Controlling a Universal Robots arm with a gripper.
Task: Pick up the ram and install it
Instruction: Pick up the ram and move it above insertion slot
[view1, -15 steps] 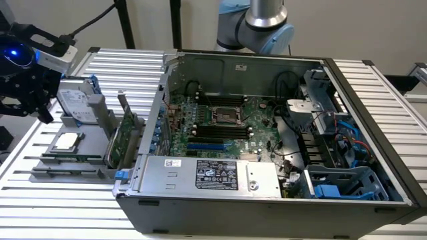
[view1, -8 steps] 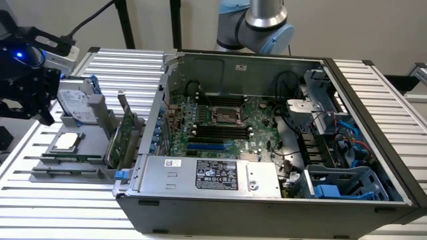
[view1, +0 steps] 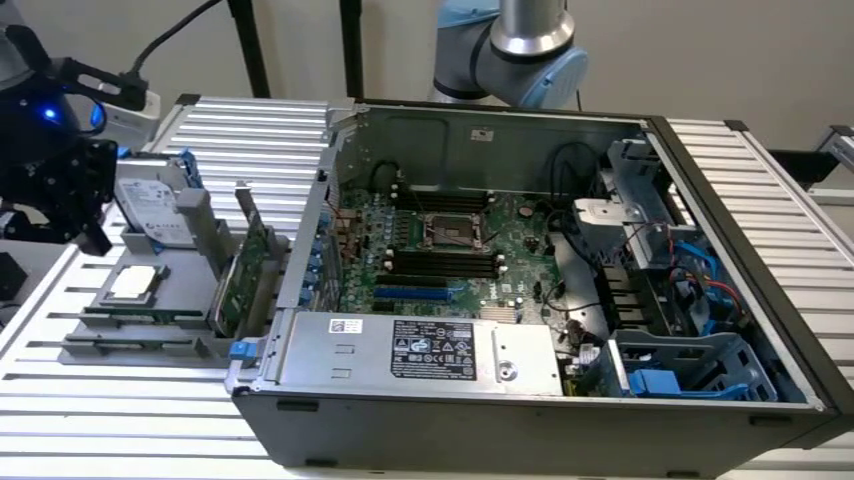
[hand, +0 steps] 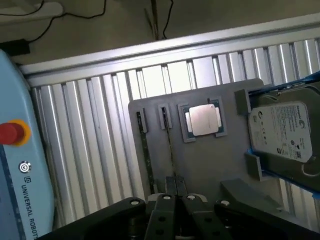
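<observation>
The ram (hand: 169, 145) is a long, thin stick. It stands on its edge in a slot of the grey tray (hand: 210, 165) on the tabletop (hand: 100, 150). The jaws are close together above it, holding nothing.

Ram (hand: 170, 150) slotted in tray (hand: 210, 165), processor (hand: 202, 120) beside it (hard drive (hand: 280, 132) farther along)

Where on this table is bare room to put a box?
The slatted table is bare in front of the grey holder and along the computer case on the exterior view's right. The holder is crowded: hard drive, processor, expansion card.
</observation>
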